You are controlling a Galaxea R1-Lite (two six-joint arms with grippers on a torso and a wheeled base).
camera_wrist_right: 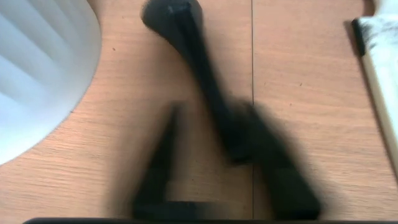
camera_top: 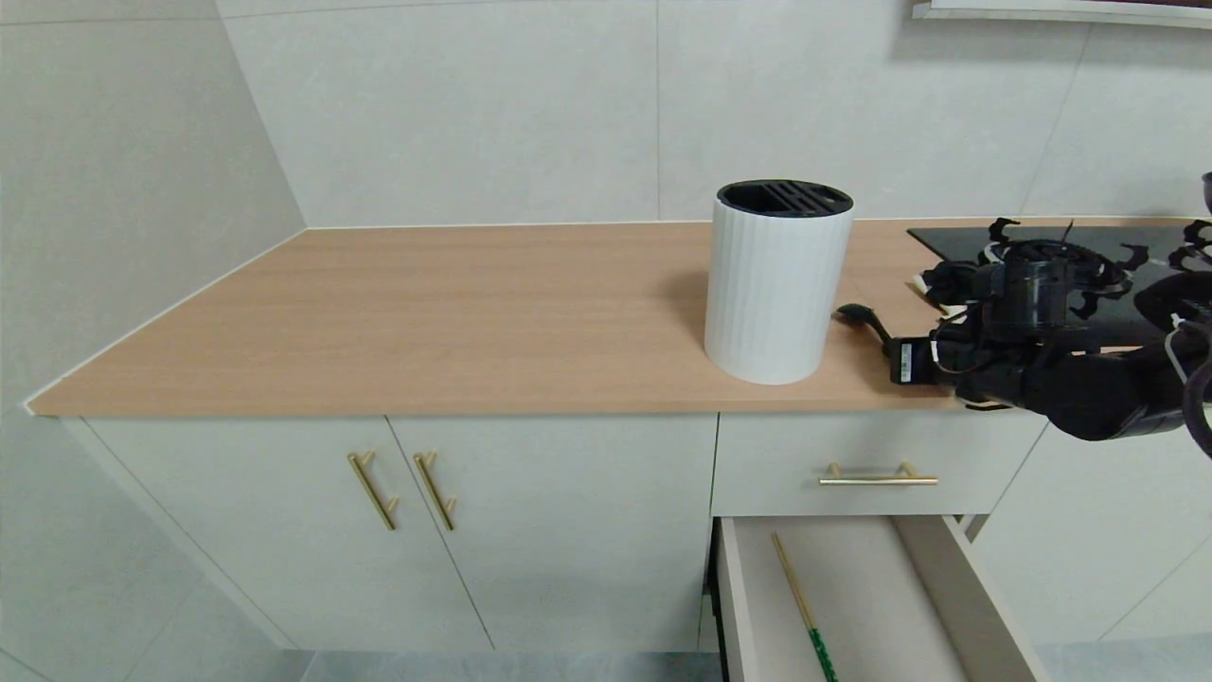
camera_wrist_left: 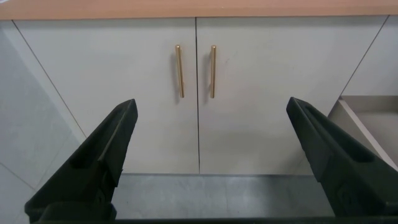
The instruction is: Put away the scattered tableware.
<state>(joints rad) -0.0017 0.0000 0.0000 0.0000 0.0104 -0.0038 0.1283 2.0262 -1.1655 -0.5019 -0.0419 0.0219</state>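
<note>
White ribbed holder [camera_top: 776, 289] w/ black slotted top stands upright on the wooden desk [camera_top: 426, 313], right of centre and close to the front edge. Black spoon [camera_top: 858, 316] lies flat on the desk just right of the holder, not touching it, bowl end twd the holder, handle running back twd the R hand [camera_top: 892, 349] near the front edge. In the R wrist view the spoon [camera_wrist_right: 198, 68] handle end sits btwn the R hand's fingers [camera_wrist_right: 280, 177]. The hand is partly open, w/ one finger against the handle and the other apart from it, so there's no grip; the view is blurred. Pale utensil w/ dark end [camera_wrist_right: 376, 68] lies on the desk beyond the spoon, well apart from it; can't tell what it is. Black hob [camera_top: 1051, 242] sits at the desk's back right corner. L hand [camera_wrist_left: 211, 109] hangs below the desk front, spread wide w/ nothing in it, facing the two cabinet doors w/ gold handles [camera_wrist_left: 180, 71]. Under the desk's right part the upper drawer [camera_top: 876, 459] is closed. The lower drawer [camera_top: 852, 568] is pulled out, w/ one chopstick [camera_top: 801, 604] w/ a green end lying lengthwise in it.
</note>
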